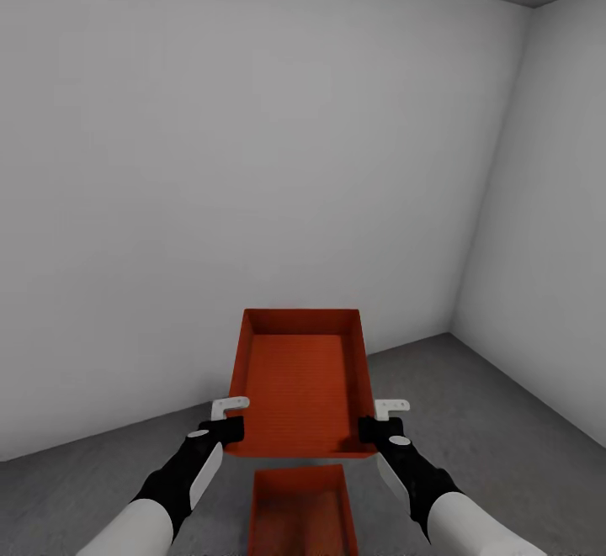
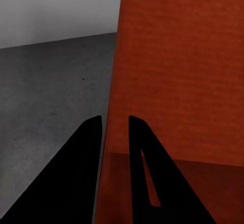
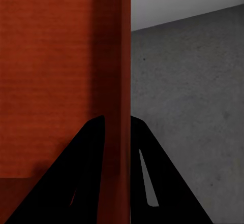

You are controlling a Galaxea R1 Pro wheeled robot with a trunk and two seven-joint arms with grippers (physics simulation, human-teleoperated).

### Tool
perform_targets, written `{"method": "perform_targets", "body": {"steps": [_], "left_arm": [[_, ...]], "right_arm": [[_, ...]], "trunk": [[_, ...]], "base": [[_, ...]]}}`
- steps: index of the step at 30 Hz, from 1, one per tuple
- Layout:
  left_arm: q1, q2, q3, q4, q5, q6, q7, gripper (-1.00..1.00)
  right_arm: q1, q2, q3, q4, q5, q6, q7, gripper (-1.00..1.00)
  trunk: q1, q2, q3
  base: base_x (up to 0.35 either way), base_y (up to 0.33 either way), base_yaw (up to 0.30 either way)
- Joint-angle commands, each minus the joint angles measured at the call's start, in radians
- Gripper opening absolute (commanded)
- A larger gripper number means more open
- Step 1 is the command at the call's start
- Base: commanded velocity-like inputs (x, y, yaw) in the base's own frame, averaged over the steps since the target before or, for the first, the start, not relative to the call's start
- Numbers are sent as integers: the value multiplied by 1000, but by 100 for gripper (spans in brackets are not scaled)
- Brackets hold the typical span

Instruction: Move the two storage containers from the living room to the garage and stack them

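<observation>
2 storage containers | upper container (image 1: pixel 301 379) frame centre, held up, left gripper (image 1: pixel 225 421) and right gripper (image 1: pixel 380 423) each pinching a side wall | lower container (image 1: pixel 301 510) bottom centre on grey floor (image 1: pixel 505 421)

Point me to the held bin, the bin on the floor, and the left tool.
held bin (image 1: pixel 303 388), head view, ribbed bottom
bin on the floor (image 1: pixel 301 516), head view, inner bottom
left tool (image 2: pixel 115 127), left wrist view, midway between fingertips

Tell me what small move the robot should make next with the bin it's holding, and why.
Probably lower the held container. Both grippers, left and right, pinch its side walls, holding it above the grey floor, while the second container lies on the floor directly under the held one.
</observation>
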Motion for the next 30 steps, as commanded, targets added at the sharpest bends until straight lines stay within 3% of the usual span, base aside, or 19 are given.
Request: {"method": "perform_targets", "body": {"steps": [1,30], "left_arm": [[0,31,35,-5,-15,2,26,-100],[0,30,35,-4,-15,2,26,-100]], "right_arm": [[0,-2,-12,0,-8,5,-15,-100],[0,-2,-12,0,-8,5,-15,-100]], "trunk": [[0,-1,-2],[0,-1,-45]], "base": [[0,0,0],[0,0,0]]}}
